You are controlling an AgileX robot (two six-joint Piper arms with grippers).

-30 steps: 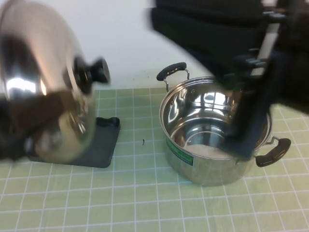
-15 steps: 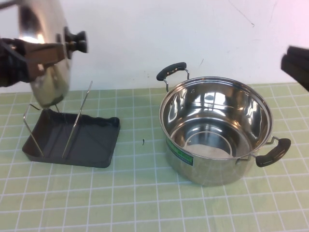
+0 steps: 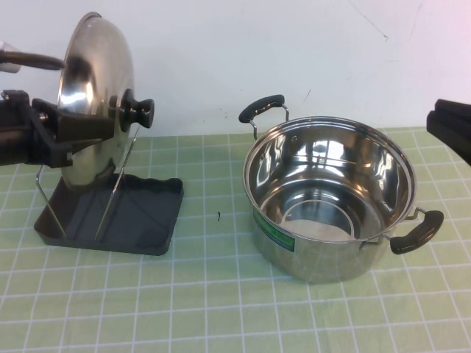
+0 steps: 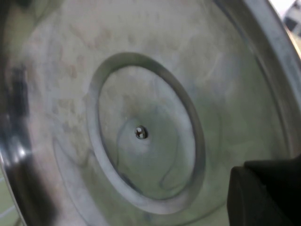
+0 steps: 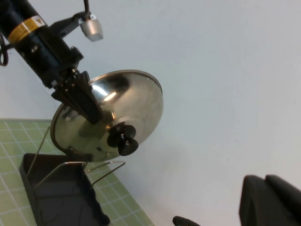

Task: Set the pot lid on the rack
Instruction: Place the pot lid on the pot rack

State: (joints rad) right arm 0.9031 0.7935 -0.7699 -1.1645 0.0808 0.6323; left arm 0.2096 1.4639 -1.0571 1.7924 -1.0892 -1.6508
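The shiny steel pot lid [image 3: 96, 70] with its black knob [image 3: 137, 112] stands on edge, knob facing right. Its lower rim is down among the wire loops [image 3: 118, 176] of the dark grey rack [image 3: 151, 220]. My left gripper [image 3: 103, 123] is shut on the lid, one finger across its domed face. In the left wrist view the lid's underside [image 4: 141, 94] fills the frame beside one dark finger [image 4: 268, 193]. The right wrist view shows the lid [image 5: 131, 101], the left gripper [image 5: 82, 96] and the rack [image 5: 56, 193]. My right gripper [image 3: 450, 121] is shut and empty at the far right.
A deep steel pot [image 3: 327, 198] with two black handles stands open on the green checked mat [image 3: 206, 309], right of the rack. A white wall [image 3: 294, 51] runs along the back.
The lid has come down and a little to the right, from above the rack into its wire loops. The right arm has moved from above the pot to the right edge.
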